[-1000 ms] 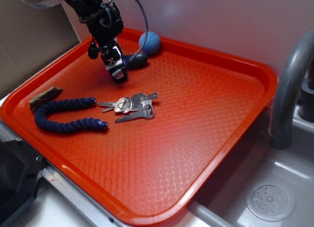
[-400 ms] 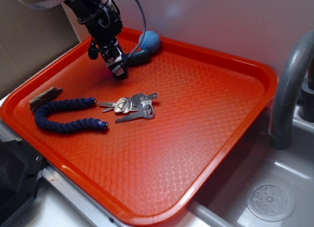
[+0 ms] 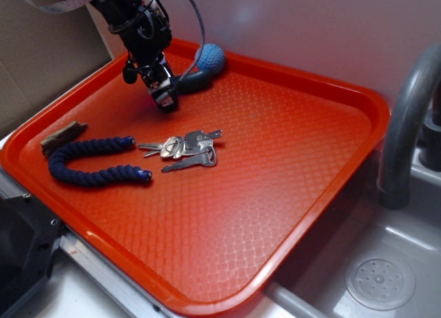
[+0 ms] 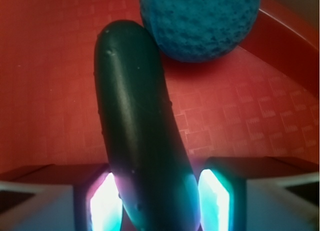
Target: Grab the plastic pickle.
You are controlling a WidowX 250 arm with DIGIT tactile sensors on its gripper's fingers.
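Observation:
The plastic pickle (image 3: 193,80) is a smooth dark blue-grey sausage shape at the back left of the red tray (image 3: 372,104). Its far end rests against the blue knitted ball (image 3: 210,58). My gripper (image 3: 165,98) comes down from the upper left and is shut on the pickle's near end. In the wrist view the pickle (image 4: 135,121) runs from between the two glowing pads (image 4: 105,201) up to the ball (image 4: 200,21). It fills the space between the pads, and both sit against its sides.
A bunch of keys (image 3: 182,149) lies mid-tray. A braided navy rope (image 3: 93,160) curves at the left beside a small brown piece (image 3: 62,135). A grey tap (image 3: 406,125) and a sink drain (image 3: 379,282) stand to the right of the tray.
Since a second ago the gripper has shifted a little and closed on the pickle's near end. The jaws closed in the last half second.

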